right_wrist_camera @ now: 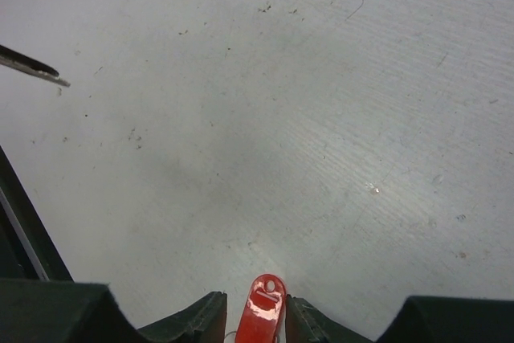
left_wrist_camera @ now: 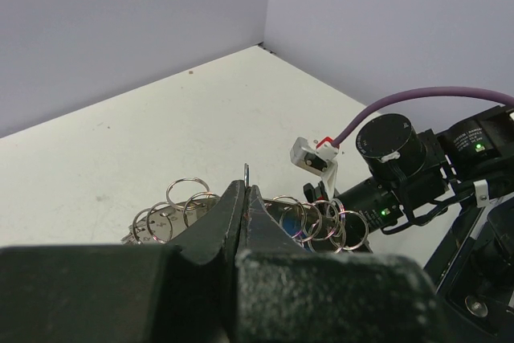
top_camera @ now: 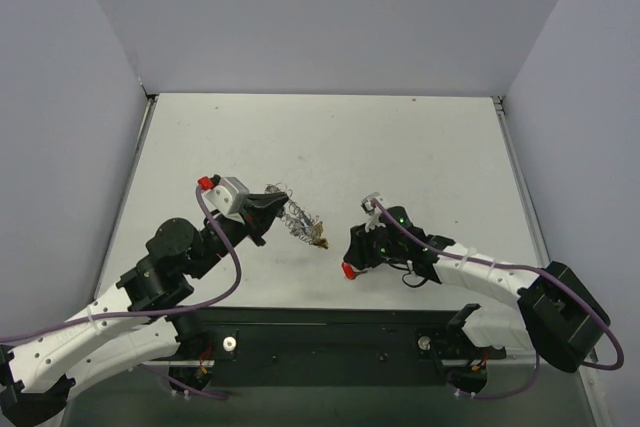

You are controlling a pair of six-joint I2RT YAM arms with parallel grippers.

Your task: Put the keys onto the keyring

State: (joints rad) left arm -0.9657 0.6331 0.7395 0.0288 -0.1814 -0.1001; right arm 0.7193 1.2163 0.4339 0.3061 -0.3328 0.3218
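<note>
L gripper (left_wrist_camera: 246,198): fingers pressed together, pinching keyring (top_camera: 296,219) rim, gold tag (top_camera: 320,242) at far end. R gripper (right_wrist_camera: 255,320): open around red key (right_wrist_camera: 263,303), near keyring, not touching. Risk: thin wire likely swivels in the pinch, or key twists in the grip, so it misses the opening.

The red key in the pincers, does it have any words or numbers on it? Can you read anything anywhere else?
There is no text anywhere that can be read.
red key: a small raised mark on its head, too blurred to read.
keyring: no lettering shows.
</note>
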